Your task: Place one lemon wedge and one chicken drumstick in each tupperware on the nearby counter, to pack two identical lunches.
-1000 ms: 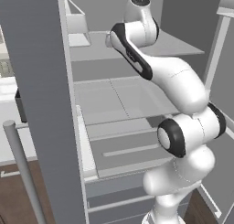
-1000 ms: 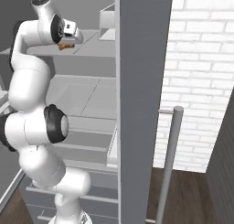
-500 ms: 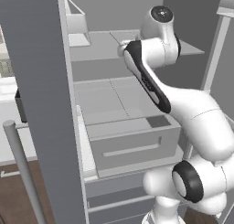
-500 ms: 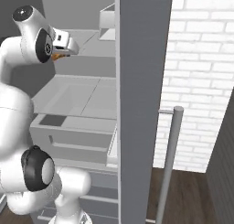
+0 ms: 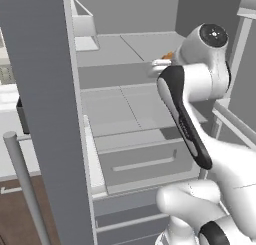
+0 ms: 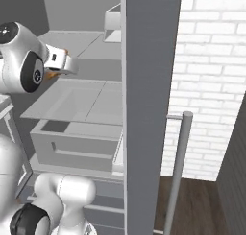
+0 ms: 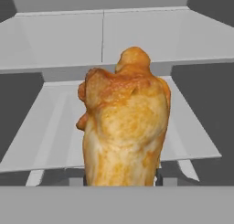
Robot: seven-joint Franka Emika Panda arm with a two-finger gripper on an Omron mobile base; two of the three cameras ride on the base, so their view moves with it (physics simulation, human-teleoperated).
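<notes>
The chicken drumstick (image 7: 123, 131), golden-brown and lumpy, stands upright in my gripper (image 7: 121, 178), which is shut on it; the meat hides most of the fingers. In the left base view my gripper (image 5: 161, 65) hangs in front of the fridge's upper shelf, and an orange tip of the drumstick (image 5: 168, 55) pokes out behind it. From the right base view my gripper (image 6: 61, 64) is beside the arm's big white joint, a bit of the drumstick (image 6: 51, 75) showing below. The lemon wedge and the tupperware are out of view.
An open fridge is ahead with grey shelves (image 5: 125, 104) and a drawer (image 5: 145, 164) below. Its grey door (image 5: 45, 89) with a bar handle (image 5: 22, 189) stands close on the left. A grey bin (image 6: 113, 23) sits on the inside of the door. A brick wall (image 6: 211, 61) is right.
The arm has drawn back out of the fridge's upper shelf toward the base and a little lower, carrying the drumstick with it. The grip has stayed shut on it.
</notes>
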